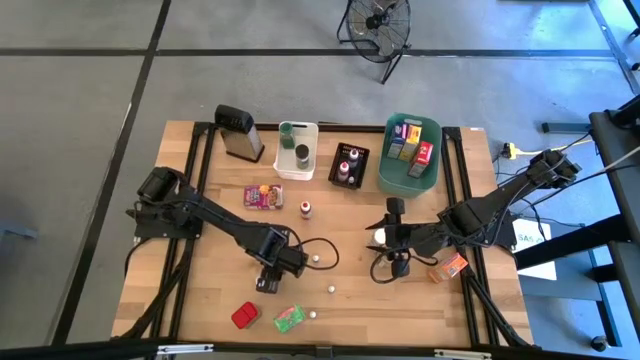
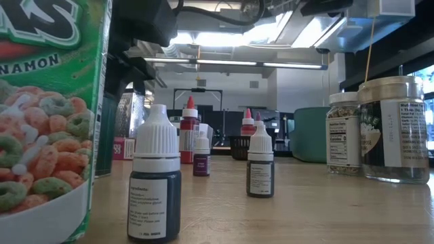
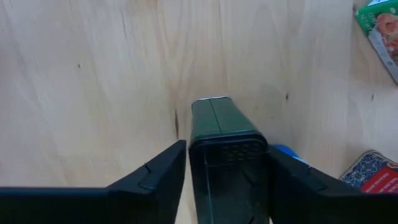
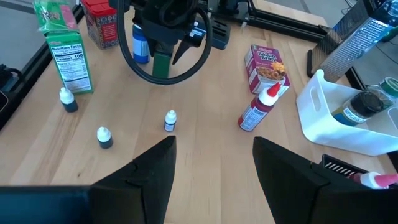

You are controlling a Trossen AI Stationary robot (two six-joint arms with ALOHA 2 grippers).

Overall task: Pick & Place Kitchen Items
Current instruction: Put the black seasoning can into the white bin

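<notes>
two dark jointed arms, left arm (image 1: 215,222), right arm (image 1: 490,210), black looped cables, flat angular black fingers (image 3: 152,180)

Robotics lab: taped concrete floor (image 1: 80,100).

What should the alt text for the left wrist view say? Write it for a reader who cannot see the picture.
The left claw reaches around a dark green tin standing on the pale wooden table, seen from just behind the claw. A green cereal packet and a red packet show at the picture's edge beyond it.
</notes>
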